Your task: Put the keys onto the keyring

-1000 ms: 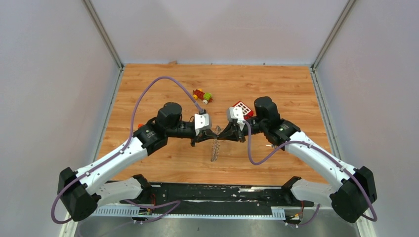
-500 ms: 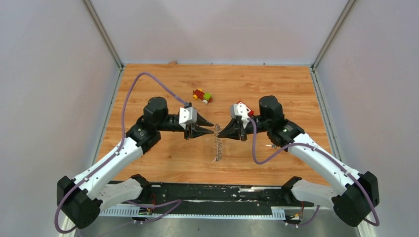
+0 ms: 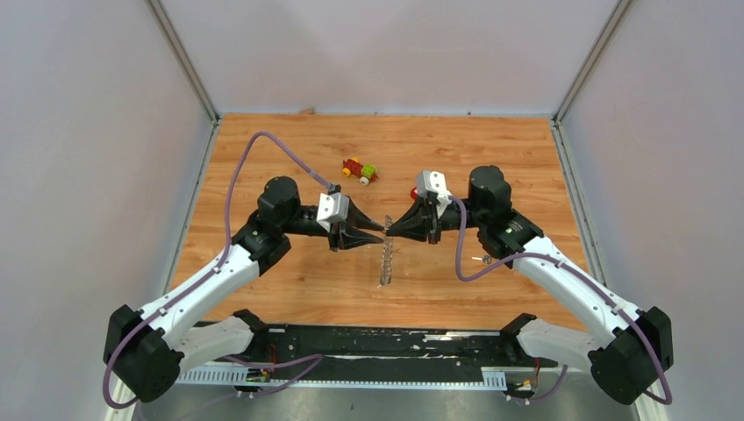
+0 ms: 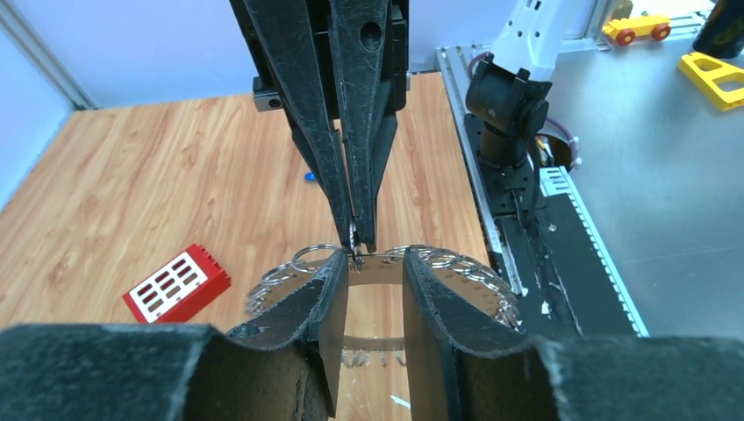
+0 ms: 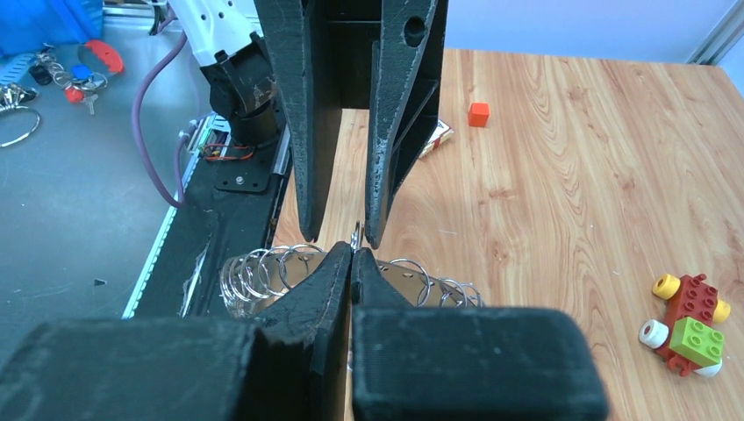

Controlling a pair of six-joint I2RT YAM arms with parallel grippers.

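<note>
Under R hand [image 3: 389, 231] pinch, keyring [image 3: 383, 263] on edge, long axis near-far.

We count two grippers, the left gripper [image 4: 375, 267] and the right gripper [image 5: 353, 256]. There is one keyring [image 3: 383, 263], one brick-built toy car [image 3: 360, 170] at eleven o'clock from it, one red block [image 4: 175, 282] with white squares at one o'clock, one orange cube [image 5: 477, 114] and one tiny blue piece [image 4: 309, 176].
</note>
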